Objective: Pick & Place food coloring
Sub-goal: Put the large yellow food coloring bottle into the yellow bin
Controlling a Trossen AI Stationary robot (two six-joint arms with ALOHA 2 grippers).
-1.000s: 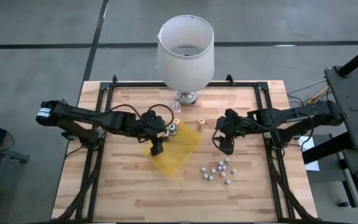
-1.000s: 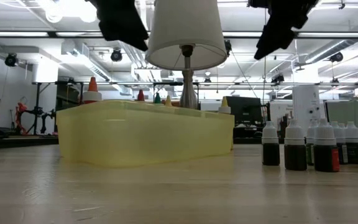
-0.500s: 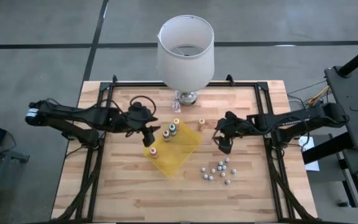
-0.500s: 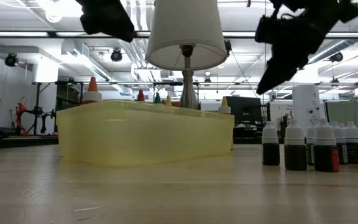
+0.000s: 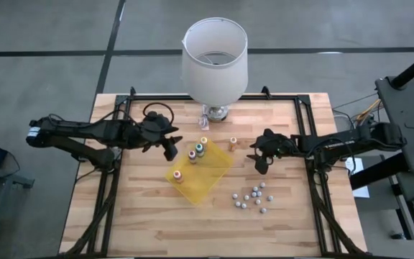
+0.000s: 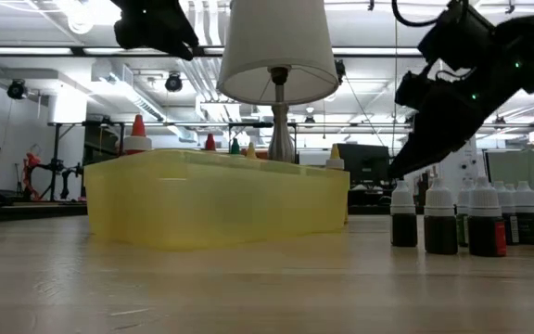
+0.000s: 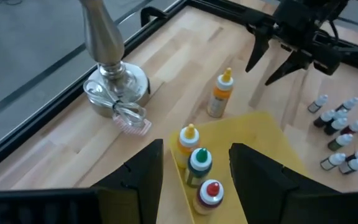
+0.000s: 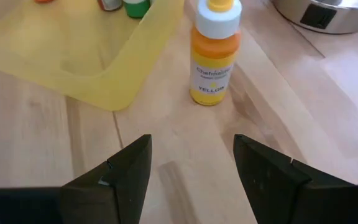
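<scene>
- The food coloring is a set of small squeeze bottles with pale collars and pointed coloured caps.
- One yellow bottle (image 8: 213, 53) stands upright on the bare wood table (image 5: 149, 216), just beside the tray (image 5: 210, 181), between it and the lamp base (image 7: 115, 87). It has an orange-yellow body and a white collar under a yellow tip.
- Its label shows a script brand name that I cannot make out for sure, and under it the word "YELLOW".
- Four more bottles stand upright inside the yellow tray: a yellow-capped one (image 7: 189, 138), a green-capped one (image 7: 199, 163) and a red-capped one (image 7: 211, 191) in a close row, and an orange-capped one (image 5: 179, 175) apart from them nearer the tray's other corner.
- I cannot read any writing on the bottles in the tray.
- A cluster of tiny dark dropper bottles (image 6: 471, 215) with white caps stands on the table well apart from the tray; their labels are too small to read.
- My left gripper (image 5: 171, 147) hangs above the table just beside the tray's edge, fingers spread, holding nothing.
- My right gripper (image 5: 261, 160) hovers near the lone yellow bottle, on the side away from the tray, fingers spread, with nothing between them.
- The white lamp shade (image 5: 215, 61) stands over the far edge of the table.
</scene>
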